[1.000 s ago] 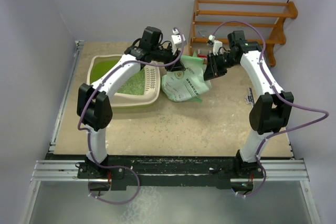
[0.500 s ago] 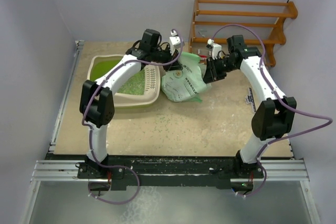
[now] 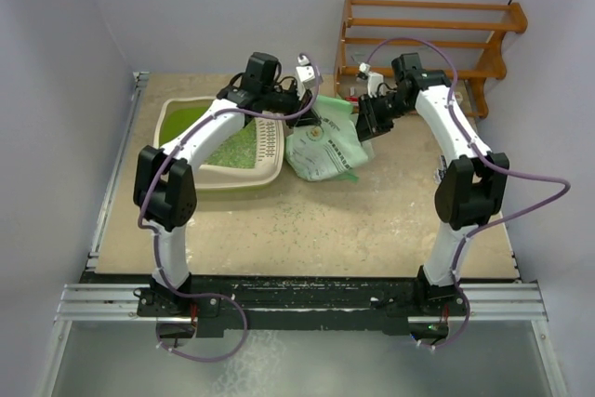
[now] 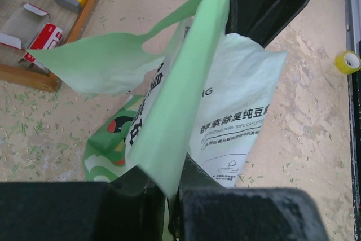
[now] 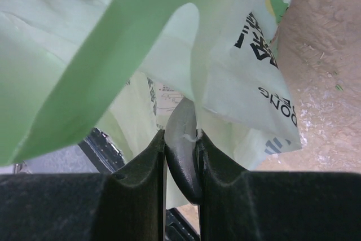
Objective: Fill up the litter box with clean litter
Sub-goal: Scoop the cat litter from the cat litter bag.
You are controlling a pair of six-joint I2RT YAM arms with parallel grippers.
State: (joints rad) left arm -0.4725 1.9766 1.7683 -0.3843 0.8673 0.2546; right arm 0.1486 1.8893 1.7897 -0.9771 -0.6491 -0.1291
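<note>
Litter box (image 3: 232, 180): it sits on the table in the left half of the overhead view, partly under the left arm. It has a cream rim, a lime-green inside, and a slotted section along its right side.
Litter (image 3: 238, 148): a patch of tiny green pellets lies in the right part of the tray, against the slotted section. Loose bits are strewn over the table too.
Litter bag (image 3: 325, 146): pale green and printed, it stands just beside the litter box on its right, in the upper middle of the overhead view. Its top is drawn up between the two grippers.
Left gripper (image 4: 169, 204): the fingers are pressed together on a fold of the bag's green top edge, low in the left wrist view.
Right gripper (image 5: 180, 156): the fingers are close together, pinching the bag's film from the other side. I cannot tell what the dark rounded piece between them is.
Table (image 3: 307, 230): a pale wood board.
Wooden rack (image 3: 428, 25): stands against the back wall, upper right.
Roll of yellow tape (image 4: 348, 60): lies on the table at the right edge of the left wrist view, well apart from the bag.
</note>
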